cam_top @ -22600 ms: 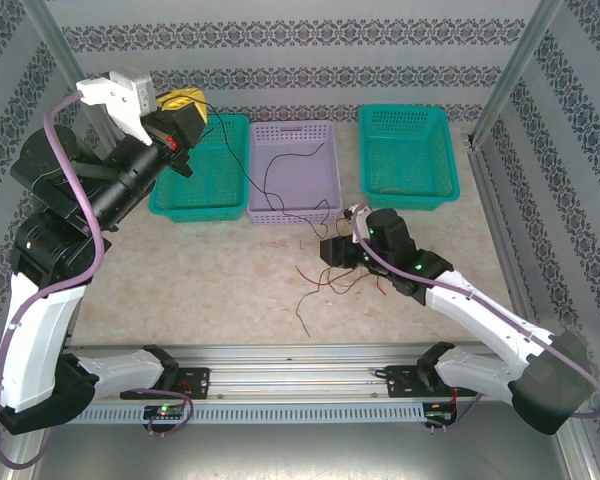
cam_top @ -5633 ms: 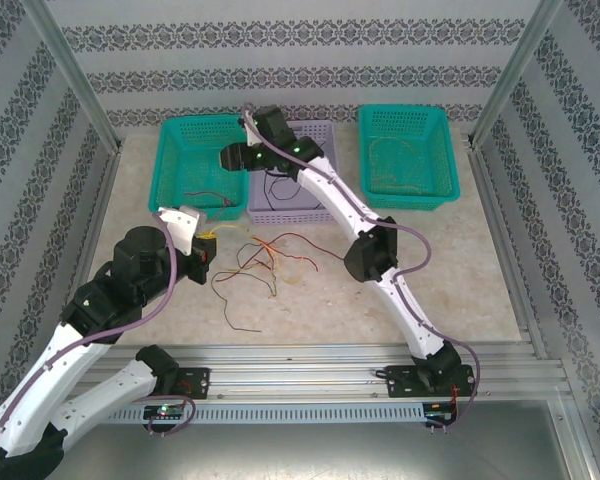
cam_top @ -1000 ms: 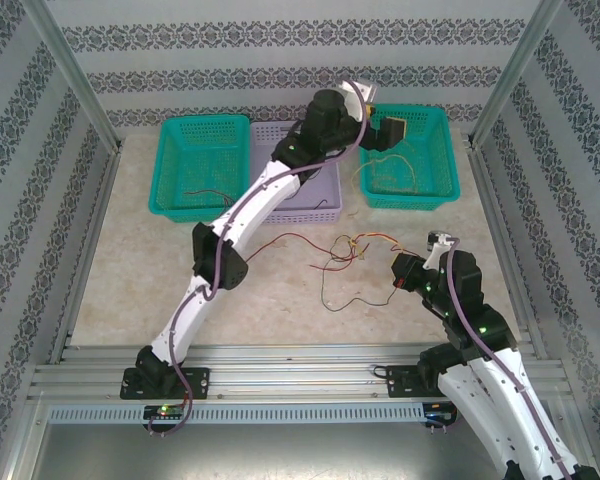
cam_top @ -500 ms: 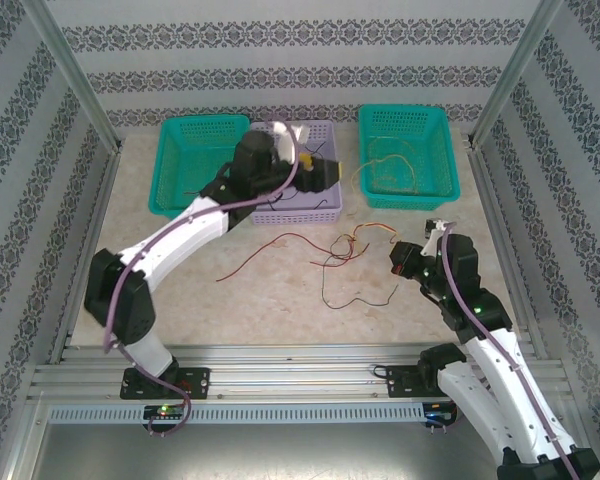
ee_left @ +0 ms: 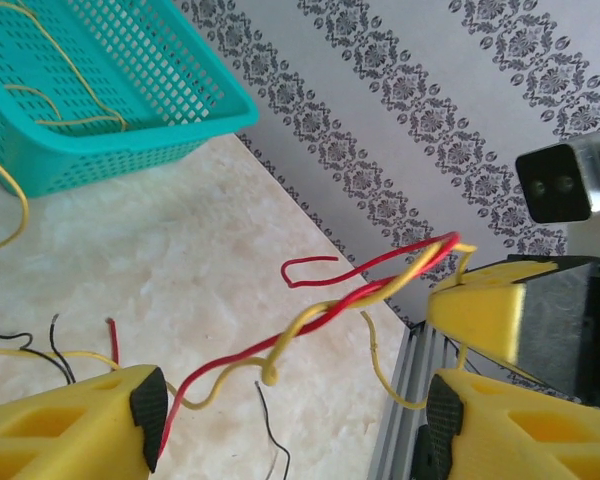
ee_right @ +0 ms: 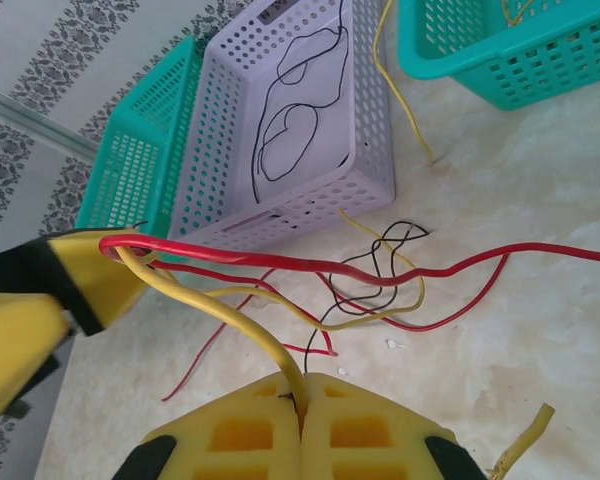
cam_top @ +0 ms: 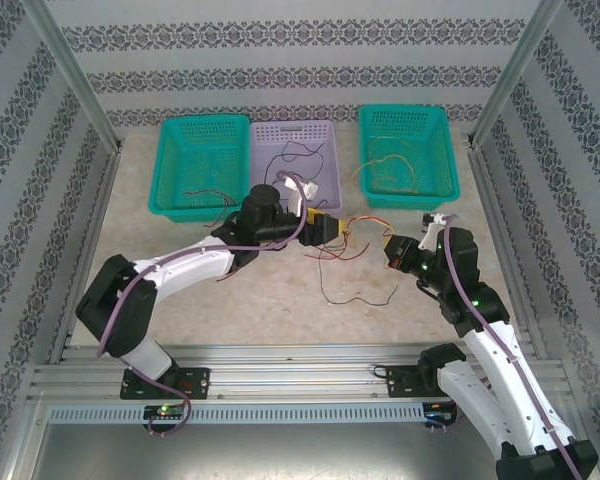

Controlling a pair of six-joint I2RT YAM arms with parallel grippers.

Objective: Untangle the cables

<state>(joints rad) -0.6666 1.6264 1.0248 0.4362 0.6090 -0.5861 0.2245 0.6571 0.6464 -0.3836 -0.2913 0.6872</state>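
Observation:
The cables (cam_top: pixel 348 238) form a red, yellow and black tangle on the table between my two grippers. My right gripper (cam_top: pixel 388 250) is shut on a yellow cable (ee_right: pixel 210 300), which rises from its closed fingertips (ee_right: pixel 302 385) beside a red cable (ee_right: pixel 310 262). My left gripper (cam_top: pixel 325 226) reaches in from the left. Its jaws stand apart, and the twisted red cable (ee_left: pixel 380 280) and yellow cable (ee_left: pixel 310 318) hang between the pads (ee_left: pixel 148 405) without touching them. A thin black cable (ee_right: pixel 380 262) loops on the table below.
Three baskets line the back: a teal one (cam_top: pixel 170 160) with a reddish wire, a purple one (cam_top: pixel 325 165) with a black wire, and a teal one (cam_top: pixel 445 150) with a yellow wire trailing over its rim. A dark loose wire (cam_top: pixel 355 297) lies near the front.
My left arm swung from the right teal basket, over the purple one, down to the tangle, its jaws narrowing. The right gripper stayed shut on the yellow cable and shifted slightly left.

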